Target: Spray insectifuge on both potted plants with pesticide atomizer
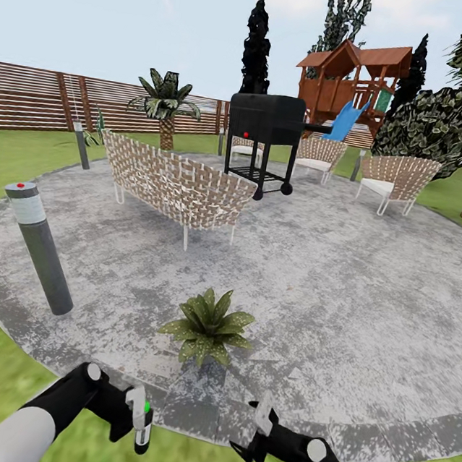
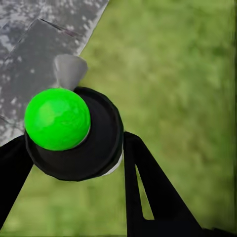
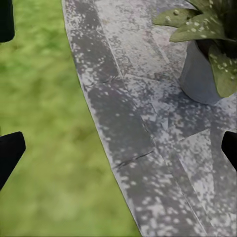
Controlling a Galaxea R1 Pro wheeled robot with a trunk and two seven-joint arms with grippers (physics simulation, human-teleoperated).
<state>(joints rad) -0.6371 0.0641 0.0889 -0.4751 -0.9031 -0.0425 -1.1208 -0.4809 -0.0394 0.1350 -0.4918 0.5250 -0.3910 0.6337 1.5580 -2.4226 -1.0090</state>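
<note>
The garden is a green lawn [image 1: 4,179] around a round grey paved patch [image 1: 340,289], closed at the back by a brown slatted fence [image 1: 30,95]. The left tool [image 1: 138,423] is closed on the pesticide atomizer [image 2: 74,133], a dark bottle with a bright green cap; its lower part shows below the fingers [image 2: 153,197]. The right tool [image 1: 261,428] holds nothing, its fingers [image 3: 10,153] spread wide above the edge of the paving. Just ahead, one potted plant [image 1: 207,326] stands on the paving, its grey pot [image 3: 200,74] partly cut off in the right wrist view. Farther away stand wicker chairs [image 1: 175,183] and a black grill [image 1: 265,141].
</note>
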